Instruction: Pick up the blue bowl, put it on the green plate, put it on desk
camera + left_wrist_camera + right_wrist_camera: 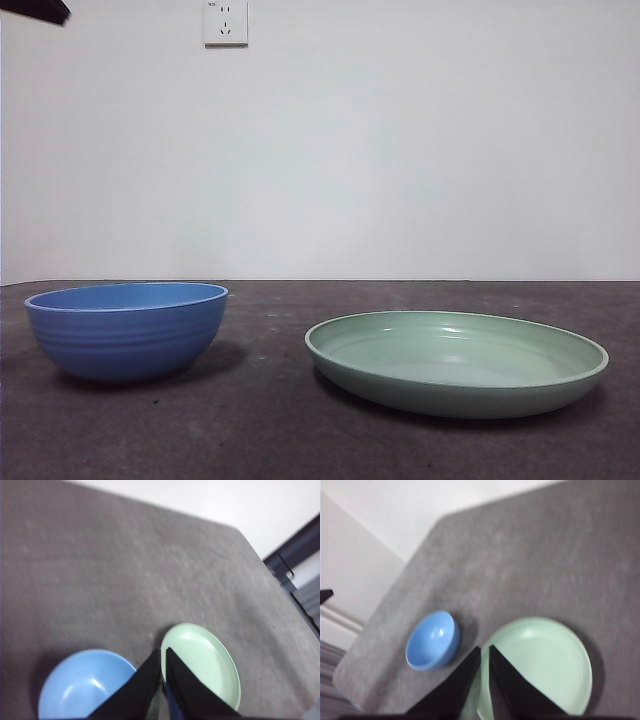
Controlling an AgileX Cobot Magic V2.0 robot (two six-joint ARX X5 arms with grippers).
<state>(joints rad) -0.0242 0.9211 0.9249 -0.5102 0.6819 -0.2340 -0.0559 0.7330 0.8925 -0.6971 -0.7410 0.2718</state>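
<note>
The blue bowl (125, 330) stands upright and empty on the desk (270, 430) at the left. The green plate (455, 362) lies flat to its right, with a gap of bare desk between them. High above the desk, my left gripper (163, 653) hangs shut at the far left, holding nothing; lower down lie the blue bowl (82, 686) and the green plate (207, 665). My right gripper (484, 650) is also shut and empty, well above the blue bowl (432, 640) and green plate (547, 667). In the front view only a black arm tip (35, 10) shows, at the top left corner.
A white wall with a socket (225, 22) runs behind the desk. The desk's far corner (235, 530) and a dark frame (295, 550) beyond it show in the left wrist view. The desk's side edge (395, 605) lies close to the bowl.
</note>
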